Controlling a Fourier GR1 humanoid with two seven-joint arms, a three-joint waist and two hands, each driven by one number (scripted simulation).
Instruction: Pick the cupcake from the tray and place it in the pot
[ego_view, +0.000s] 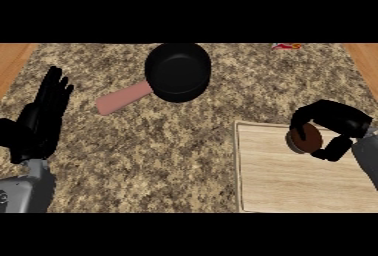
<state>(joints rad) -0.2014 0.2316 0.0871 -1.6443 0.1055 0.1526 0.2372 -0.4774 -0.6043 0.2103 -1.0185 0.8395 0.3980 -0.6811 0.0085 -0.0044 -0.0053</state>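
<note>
Grey L forearm (26, 192) comes in at lower left, nearest the viewer. Above it the left hand (40, 117) is released, fingers straight and pointing up, resting near the desk's left edge, touching nothing.

Tray (295, 185), pale wood, lies at lower right on the speckled desk (170, 150); its right part runs out of view.

Right hand (336, 116) sits over the tray's far edge, fingers arched over the top and thumb underneath, grasping the cupcake (306, 139). Cupcake is brown, w/ a darker rim, partly hidden by the fingers. Can't tell if it's lifted or touching the tray. Either way it's at the tray, well apart from the pot.

Pot (177, 70), black and round, stands at top centre of the desk, nothing visible inside. Its pink handle (122, 98) points down-left, toward the L side.

Small red-and-white item (286, 46) shows at the desk's far edge, right of the pot; too small to tell what it is.

Wood strips (15, 60) border the desk at both upper corners.
</note>
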